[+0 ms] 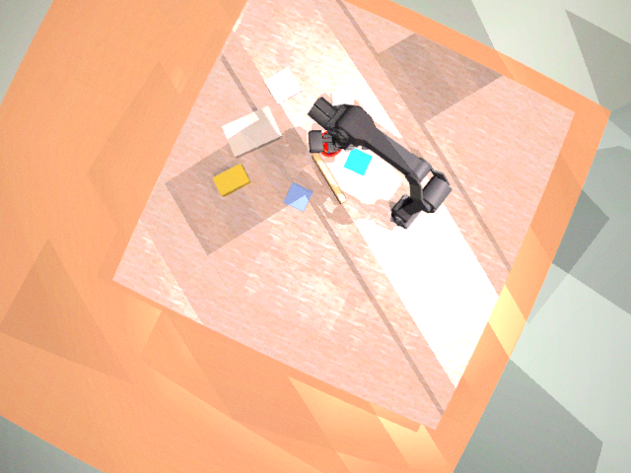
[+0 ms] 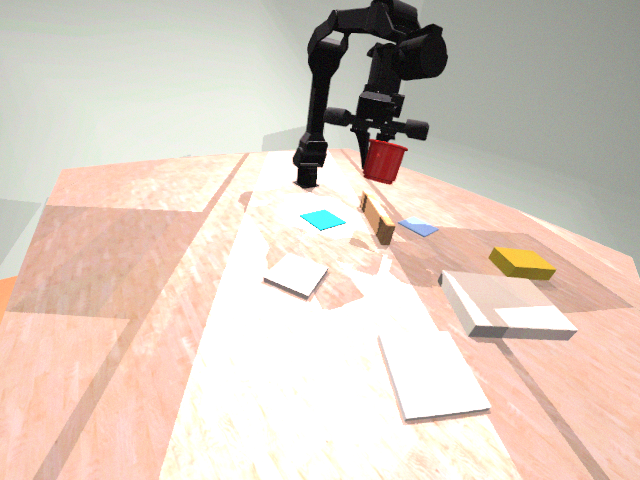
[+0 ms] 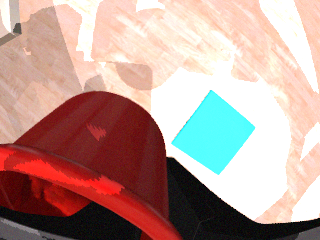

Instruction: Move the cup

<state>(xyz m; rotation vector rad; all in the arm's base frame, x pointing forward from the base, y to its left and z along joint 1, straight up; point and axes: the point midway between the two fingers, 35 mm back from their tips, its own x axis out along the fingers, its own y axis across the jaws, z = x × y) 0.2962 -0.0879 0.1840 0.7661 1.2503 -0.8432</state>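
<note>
The red cup [image 1: 332, 154] [image 2: 384, 164] [image 3: 110, 130] hangs in the air, slightly tilted. My gripper [image 1: 327, 141] [image 2: 374, 149] is shut on its wall; one dark finger shows outside the cup. The cyan pad [image 1: 358, 162] [image 2: 323, 219] [image 3: 214, 132] lies on the table beside and below the cup, to its right in the wrist view. The blue pad [image 1: 298, 196] [image 2: 418, 226] lies on the other side of the wooden bar. Marbles cannot be made out inside the cup; none show on the table.
The upright wooden bar [image 1: 328, 177] [image 2: 377, 219] stands between the pads. A yellow block [image 1: 232, 179] [image 2: 522, 263], a thick white block [image 1: 251, 131] [image 2: 506, 304], a flat white plate [image 1: 283, 85] [image 2: 431, 374] and a small white tile [image 2: 296, 274] lie farther out.
</note>
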